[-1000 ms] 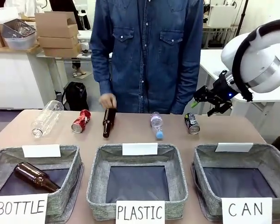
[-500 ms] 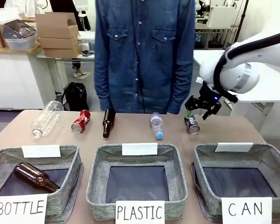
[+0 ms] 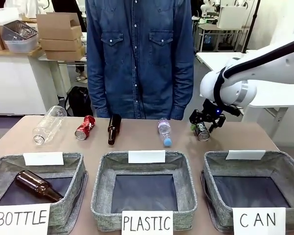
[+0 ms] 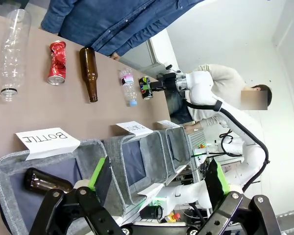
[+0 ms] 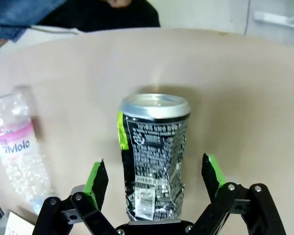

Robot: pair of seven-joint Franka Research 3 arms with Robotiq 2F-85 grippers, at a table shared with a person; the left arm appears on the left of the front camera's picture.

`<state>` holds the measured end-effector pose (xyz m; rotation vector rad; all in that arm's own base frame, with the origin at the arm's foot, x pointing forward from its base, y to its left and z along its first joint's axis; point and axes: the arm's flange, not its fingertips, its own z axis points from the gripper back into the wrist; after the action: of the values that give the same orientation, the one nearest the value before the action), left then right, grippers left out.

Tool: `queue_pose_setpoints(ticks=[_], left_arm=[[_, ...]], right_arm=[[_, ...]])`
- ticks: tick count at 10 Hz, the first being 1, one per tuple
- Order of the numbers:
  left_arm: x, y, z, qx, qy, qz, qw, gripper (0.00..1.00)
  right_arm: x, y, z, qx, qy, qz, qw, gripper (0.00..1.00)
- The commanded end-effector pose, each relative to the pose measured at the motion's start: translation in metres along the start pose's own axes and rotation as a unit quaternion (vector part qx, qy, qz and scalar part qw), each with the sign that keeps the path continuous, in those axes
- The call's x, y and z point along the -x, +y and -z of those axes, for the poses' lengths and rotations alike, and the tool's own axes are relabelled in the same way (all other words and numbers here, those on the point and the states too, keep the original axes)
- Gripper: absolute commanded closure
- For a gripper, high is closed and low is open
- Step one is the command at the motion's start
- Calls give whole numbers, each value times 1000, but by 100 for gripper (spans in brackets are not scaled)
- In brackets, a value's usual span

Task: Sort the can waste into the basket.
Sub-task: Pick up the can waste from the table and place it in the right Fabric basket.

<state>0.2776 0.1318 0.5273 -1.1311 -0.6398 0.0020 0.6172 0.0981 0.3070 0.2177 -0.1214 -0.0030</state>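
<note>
One black can (image 5: 154, 156), silver top, green-yellow side mark

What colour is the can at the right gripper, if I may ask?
Black can, silver top, green-yellow marks; right wrist view shows it best.

The red can (image 3: 85, 127) is dented and is laid on its side second from the left on the table (image 3: 137, 139). The black can (image 3: 202, 131), with silver ends and green marks, is laid on its side at the far right. The grey basket (image 3: 277, 156) is set near the right front, with "CAN" written on it.
</note>
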Motion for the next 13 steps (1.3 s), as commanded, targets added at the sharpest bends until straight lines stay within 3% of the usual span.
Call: queue_pose_setpoints(ticks=[1, 3, 4, 5, 6, 7, 8, 12, 13], left_arm=[[1, -1, 2, 8, -5, 10, 1000, 0], [1, -1, 2, 8, -5, 10, 1000, 0], [1, -1, 2, 8, -5, 10, 1000, 0], [1, -1, 2, 8, -5, 10, 1000, 0], [1, -1, 2, 8, -5, 10, 1000, 0], [1, -1, 2, 8, -5, 10, 1000, 0], [1, -1, 2, 8, -5, 10, 1000, 0], [1, -1, 2, 8, -5, 10, 1000, 0], [1, -1, 2, 8, -5, 10, 1000, 0]], right_arm=[[-5, 11, -3, 31, -20, 8, 999, 0], [-3, 15, -1, 50, -28, 15, 998, 0], [-2, 16, 1, 57, -29, 20, 998, 59], [-2, 18, 3, 60, -31, 21, 998, 59], [-2, 18, 3, 67, -33, 20, 997, 100], [-2, 18, 3, 72, -37, 21, 996, 61], [-2, 18, 2, 75, -37, 23, 996, 100], [-3, 17, 4, 75, -36, 32, 996, 100], [-3, 15, 3, 71, -35, 31, 996, 67]])
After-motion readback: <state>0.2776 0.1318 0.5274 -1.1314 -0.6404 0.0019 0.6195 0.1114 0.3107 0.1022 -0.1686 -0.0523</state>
